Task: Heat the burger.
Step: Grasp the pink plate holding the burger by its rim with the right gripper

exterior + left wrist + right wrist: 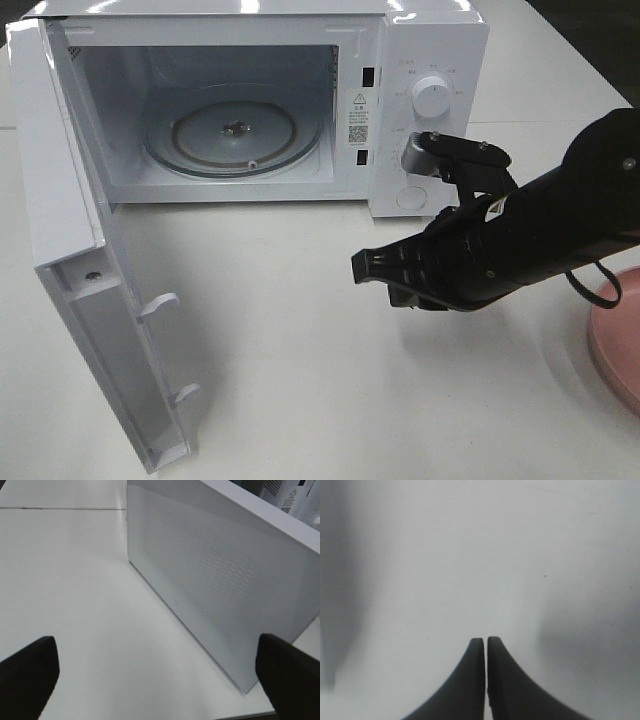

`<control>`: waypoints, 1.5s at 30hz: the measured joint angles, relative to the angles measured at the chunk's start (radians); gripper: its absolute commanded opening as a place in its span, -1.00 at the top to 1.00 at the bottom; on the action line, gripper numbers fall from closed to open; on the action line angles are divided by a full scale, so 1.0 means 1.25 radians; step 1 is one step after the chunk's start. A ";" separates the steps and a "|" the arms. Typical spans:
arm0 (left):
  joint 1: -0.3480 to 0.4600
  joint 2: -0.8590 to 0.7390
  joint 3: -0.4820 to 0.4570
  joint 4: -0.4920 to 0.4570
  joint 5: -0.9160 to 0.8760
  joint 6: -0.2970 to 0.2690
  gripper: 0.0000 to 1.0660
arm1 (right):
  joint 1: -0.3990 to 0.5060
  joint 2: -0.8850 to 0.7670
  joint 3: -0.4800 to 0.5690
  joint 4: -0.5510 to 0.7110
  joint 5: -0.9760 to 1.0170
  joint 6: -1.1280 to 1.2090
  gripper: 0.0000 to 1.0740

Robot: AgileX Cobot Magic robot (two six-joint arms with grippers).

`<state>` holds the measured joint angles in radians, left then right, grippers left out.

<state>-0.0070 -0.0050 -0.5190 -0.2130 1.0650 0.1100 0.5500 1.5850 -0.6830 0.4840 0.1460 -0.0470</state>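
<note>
The burger is out of view in all three frames. The white microwave (432, 55) stands at the back of the table with its door (62, 190) swung wide open to the left. Its glass turntable (235, 135) is bare. My right gripper (363, 268) hovers over the table in front of the microwave's control panel, pointing left. Its jaws are shut with nothing between them, as the right wrist view shows for the right gripper (485, 640). My left gripper (155, 647) stands wide open and empty, facing the perforated outer face of the door (210, 575).
A pink plate (618, 335) lies at the table's right edge, partly cut off, and nothing shows on its visible part. The open door juts forward toward the table's front left. White tabletop (300, 380) spreads between the door and the right arm.
</note>
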 measured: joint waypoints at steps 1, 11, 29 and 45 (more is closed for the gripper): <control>0.000 0.000 0.000 0.000 0.000 0.000 -0.88 | 0.000 0.000 0.000 0.000 0.000 0.000 0.91; 0.000 0.000 0.000 0.000 0.000 0.000 -0.88 | -0.017 -0.071 0.000 -0.206 0.237 -0.003 0.86; 0.000 0.000 0.000 0.000 0.000 0.000 -0.88 | -0.217 -0.182 0.000 -0.398 0.424 -0.003 -0.40; 0.000 0.000 0.000 0.000 0.000 0.000 -0.88 | -0.270 -0.176 0.000 -0.499 0.442 0.088 -0.83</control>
<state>-0.0070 -0.0050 -0.5190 -0.2130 1.0650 0.1100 0.2130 1.3650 -0.6830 -0.1400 0.6980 0.0630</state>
